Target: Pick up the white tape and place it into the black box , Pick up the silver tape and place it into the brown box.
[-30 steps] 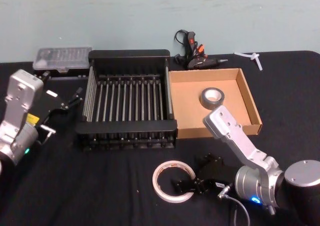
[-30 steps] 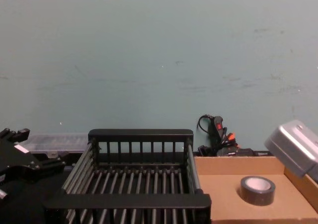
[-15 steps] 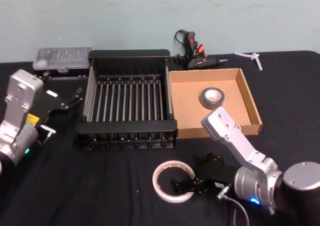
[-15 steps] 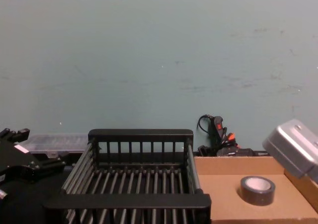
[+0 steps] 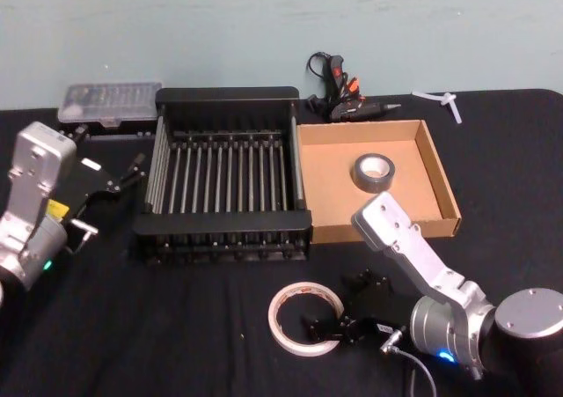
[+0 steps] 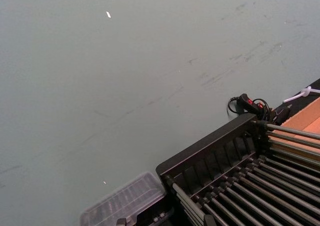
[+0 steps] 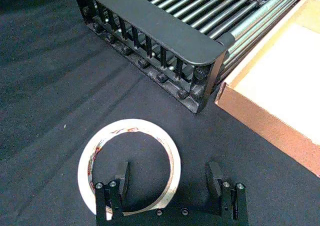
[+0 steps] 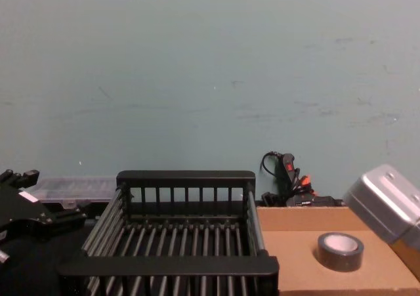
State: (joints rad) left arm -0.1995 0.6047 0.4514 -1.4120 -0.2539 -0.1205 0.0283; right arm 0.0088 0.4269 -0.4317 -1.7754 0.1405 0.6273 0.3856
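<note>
Right wrist view: the right gripper (image 7: pixel 171 175) is wide open, one finger (image 7: pixel 122 176) inside the flat white tape (image 7: pixel 129 165), one outside. The black box (image 7: pixel 159 28) is just ahead.

brown box (image 8: pixel 308 256) cropped, pincer (image 7: pixel 170 178) base cut off

- white tape (image 5: pixel 305 317): wide flat roll, red marks on inner ring, lying flat on black cloth, near front of black box.
- black box (image 5: pixel 224 233): slatted crate, upright.
- silver tape (image 5: pixel 374 172): small dark grey roll, pale core, flat inside brown box (image 5: pixel 444 184).
- brown box: low cardboard tray, touching black box's right side.
</note>
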